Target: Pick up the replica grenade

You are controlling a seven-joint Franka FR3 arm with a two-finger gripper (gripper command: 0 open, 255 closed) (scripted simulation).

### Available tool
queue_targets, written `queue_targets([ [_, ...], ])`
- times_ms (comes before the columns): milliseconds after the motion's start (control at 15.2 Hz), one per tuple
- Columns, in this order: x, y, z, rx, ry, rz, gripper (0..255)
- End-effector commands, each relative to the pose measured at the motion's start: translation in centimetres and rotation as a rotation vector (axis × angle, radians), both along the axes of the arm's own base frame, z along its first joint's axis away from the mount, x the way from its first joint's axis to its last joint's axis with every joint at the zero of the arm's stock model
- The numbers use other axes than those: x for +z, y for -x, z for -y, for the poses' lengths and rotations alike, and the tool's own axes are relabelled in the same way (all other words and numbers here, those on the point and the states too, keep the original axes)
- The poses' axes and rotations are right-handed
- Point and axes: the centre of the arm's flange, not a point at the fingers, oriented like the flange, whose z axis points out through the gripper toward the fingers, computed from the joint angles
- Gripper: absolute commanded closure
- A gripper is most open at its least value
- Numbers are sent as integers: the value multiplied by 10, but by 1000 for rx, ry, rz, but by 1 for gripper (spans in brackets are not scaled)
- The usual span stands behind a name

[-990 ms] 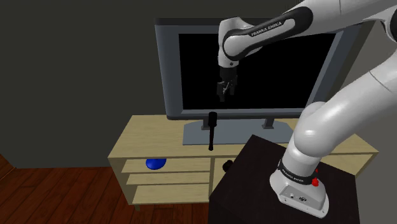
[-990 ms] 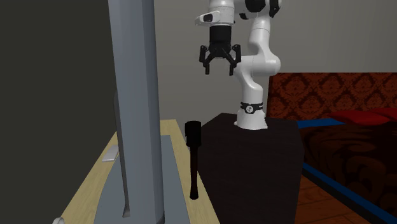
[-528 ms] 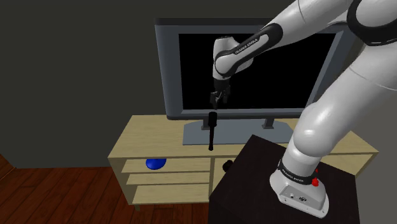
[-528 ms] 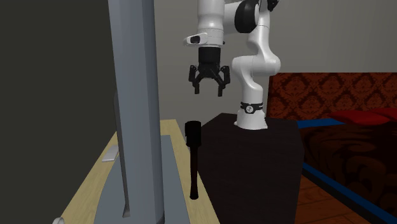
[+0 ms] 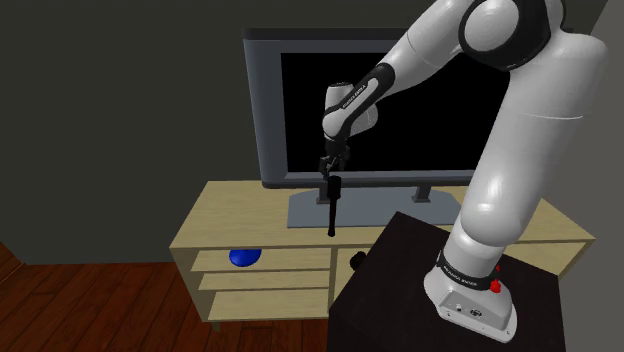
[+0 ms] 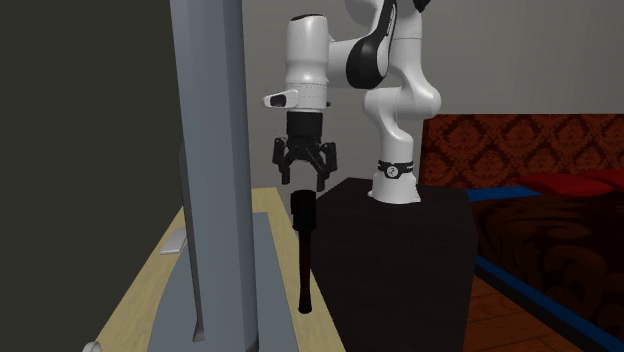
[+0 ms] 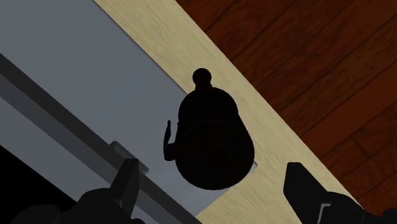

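My arm (image 5: 520, 150) is glossy white with dark joints, an all-black gripper (image 6: 303, 182), a lettered dark forearm band (image 5: 362, 92), and a red button (image 5: 495, 286) near the base (image 5: 468, 305).

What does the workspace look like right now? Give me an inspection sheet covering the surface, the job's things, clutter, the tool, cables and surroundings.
Surface: light wooden TV stand, carrying a grey-framed television.
Job's things: black stick-shaped replica grenade, upright on the stand in front of the television's base, not held.
Clutter: blue object on the stand's upper shelf.
Grippers: tool open, pointing down just above the grenade's head, fingers apart and not touching it.
Cables: nothing seen.
Surroundings: dark wooden floor, dark wall, red patterned furniture in the second exterior view.
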Motion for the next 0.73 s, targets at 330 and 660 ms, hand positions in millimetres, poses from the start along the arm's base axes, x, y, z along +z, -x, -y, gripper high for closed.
queue_targets([
  [330,-35,-3,3,-3,1,5,0],
  [660,-44,-4,3,-3,1,5,255],
])
